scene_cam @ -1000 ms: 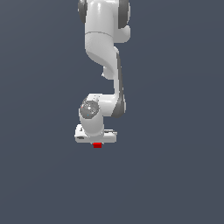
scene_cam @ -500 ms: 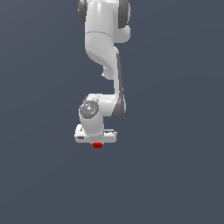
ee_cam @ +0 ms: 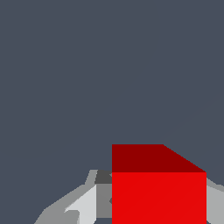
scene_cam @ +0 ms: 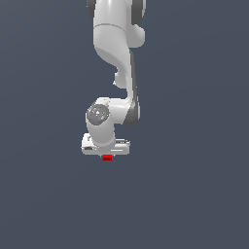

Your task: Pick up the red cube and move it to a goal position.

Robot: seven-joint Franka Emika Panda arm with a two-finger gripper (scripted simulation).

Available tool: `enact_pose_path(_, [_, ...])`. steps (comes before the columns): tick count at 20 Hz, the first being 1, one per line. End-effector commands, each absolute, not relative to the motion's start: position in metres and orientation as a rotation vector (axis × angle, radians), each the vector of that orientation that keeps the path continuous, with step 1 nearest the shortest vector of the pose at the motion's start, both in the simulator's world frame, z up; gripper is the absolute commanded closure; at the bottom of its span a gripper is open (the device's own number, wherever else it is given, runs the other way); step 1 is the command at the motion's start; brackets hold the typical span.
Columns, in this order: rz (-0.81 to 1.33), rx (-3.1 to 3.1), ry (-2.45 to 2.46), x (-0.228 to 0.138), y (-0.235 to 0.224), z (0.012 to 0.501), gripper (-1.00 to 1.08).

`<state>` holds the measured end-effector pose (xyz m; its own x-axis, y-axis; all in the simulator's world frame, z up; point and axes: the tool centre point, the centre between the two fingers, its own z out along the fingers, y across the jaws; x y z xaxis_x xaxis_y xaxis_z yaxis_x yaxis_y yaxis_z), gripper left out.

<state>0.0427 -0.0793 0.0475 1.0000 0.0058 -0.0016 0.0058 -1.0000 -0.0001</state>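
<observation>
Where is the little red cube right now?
In the exterior view, the red cube sits just under the white gripper, near the picture's middle. In the wrist view it sits between the gripper's grey fingers.

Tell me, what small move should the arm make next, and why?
Probably carry the red cube steadily onward toward its goal. In the wrist view the cube sits between the grey fingers of the pincer, seemingly gripped. No goal marker shows, so the direction cannot be told.
</observation>
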Motion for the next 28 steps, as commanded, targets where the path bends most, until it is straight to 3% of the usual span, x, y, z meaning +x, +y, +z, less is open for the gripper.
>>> enact_pose_path(1, [0.0,-3.142,-0.009,0.04,-0.08,0.063,1.08])
enact_pose_path(8, [0.0,-3.142,-0.009,0.027,-0.081,0.125,1.08])
enact_pose_path(28, [0.0,-3.142,-0.009,-0.017,-0.088,0.363,1.08])
